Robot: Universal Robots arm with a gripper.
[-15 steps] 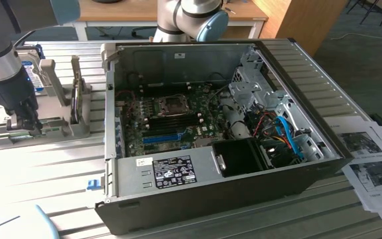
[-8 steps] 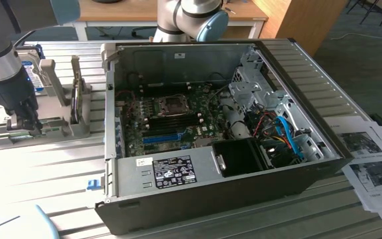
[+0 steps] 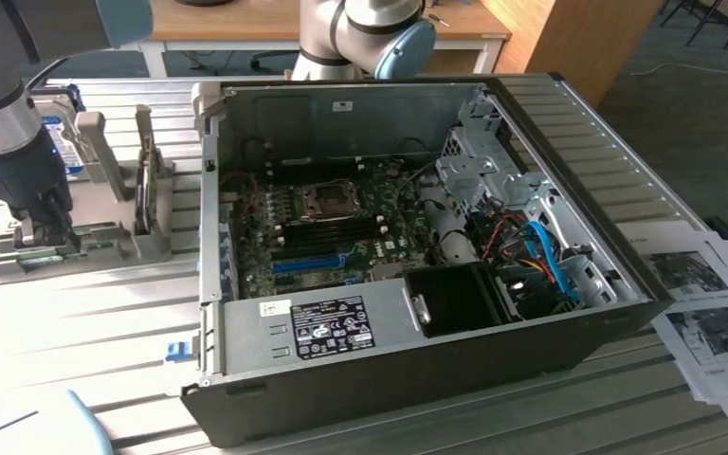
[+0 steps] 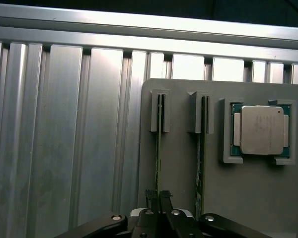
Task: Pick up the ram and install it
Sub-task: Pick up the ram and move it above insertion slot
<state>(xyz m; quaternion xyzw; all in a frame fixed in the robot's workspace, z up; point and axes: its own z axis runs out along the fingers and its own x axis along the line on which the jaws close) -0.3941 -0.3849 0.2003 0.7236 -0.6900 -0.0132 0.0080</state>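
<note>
The wrist view gives the close detail: the tool (image 4: 158, 195) has its two dark fingertips (image 4: 151, 195) pressed together on the near end of the ram (image 4: 159, 148), pinching that thin green stick by its edge. The ram stands on edge in a slot of a gray holder (image 4: 181, 163) and runs straight away from the tool to a raised gray bracket at its far end. Just beside the tool a second stick (image 4: 201, 153) stands on edge in a parallel slot, apart from the fingertips. Farther off on that same side a square processor chip (image 4: 260, 130) lies flat in a recess of the holder. The holder rests on a ribbed metal surface (image 4: 64, 148), which stretches away on the tool's other side. The exterior view takes in the wider scene: the arm (image 3: 4, 123) reaches down so that the tool sits at the holder, well apart from the open computer case (image 3: 402, 379). The case lies on its side with its green motherboard (image 3: 326, 227) exposed. Printed papers (image 3: 705, 303) lie beyond the case, farthest from the tool.
</note>
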